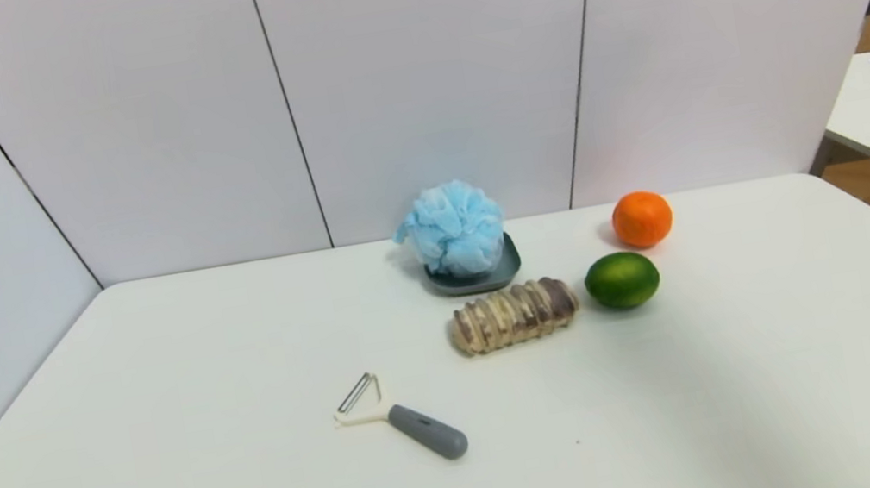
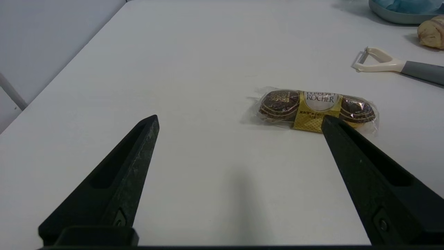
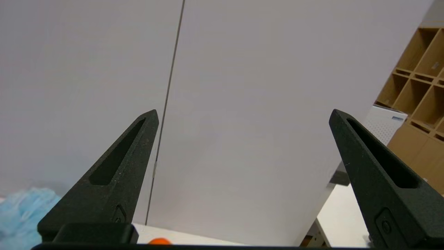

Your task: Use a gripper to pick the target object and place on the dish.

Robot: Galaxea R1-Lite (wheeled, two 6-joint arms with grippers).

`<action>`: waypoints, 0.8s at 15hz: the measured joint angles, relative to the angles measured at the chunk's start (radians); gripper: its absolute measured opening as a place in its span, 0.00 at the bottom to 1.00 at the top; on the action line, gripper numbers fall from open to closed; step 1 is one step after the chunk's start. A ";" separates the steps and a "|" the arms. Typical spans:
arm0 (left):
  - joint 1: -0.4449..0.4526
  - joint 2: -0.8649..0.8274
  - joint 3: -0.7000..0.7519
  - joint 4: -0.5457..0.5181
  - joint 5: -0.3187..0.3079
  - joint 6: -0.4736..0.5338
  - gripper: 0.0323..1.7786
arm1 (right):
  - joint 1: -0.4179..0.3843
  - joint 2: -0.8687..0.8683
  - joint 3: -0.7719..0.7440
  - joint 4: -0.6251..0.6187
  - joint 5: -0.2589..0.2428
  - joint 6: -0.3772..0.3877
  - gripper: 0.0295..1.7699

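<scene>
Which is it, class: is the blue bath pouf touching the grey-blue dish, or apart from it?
Touching. In the head view the bath pouf sits on the dish, its underside resting inside the raised rim with no gap showing. Neither end effector is near it.

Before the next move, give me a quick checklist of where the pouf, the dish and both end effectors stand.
1. Blue pouf on the dish: ok.
2. Pouf seated fully inside the rim: cannot tell, it overhangs the dish's left edge.
3. Left end effector open and empty, above the table near the chocolate pack: ok.
4. Right end effector open and empty, raised toward the wall: ok.
5. Bread roll apart from the dish: ok.
</scene>
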 joint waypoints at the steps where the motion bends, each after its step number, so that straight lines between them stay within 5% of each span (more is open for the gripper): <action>1: 0.000 0.000 0.000 0.000 0.000 0.000 0.95 | -0.007 -0.076 0.105 -0.039 0.007 0.009 0.96; 6: 0.000 0.000 0.000 0.000 0.000 0.000 0.95 | -0.034 -0.454 0.602 -0.208 0.018 0.100 0.96; 12: 0.000 0.000 0.000 0.000 0.000 0.000 0.95 | -0.039 -0.846 1.016 -0.240 0.019 0.172 0.96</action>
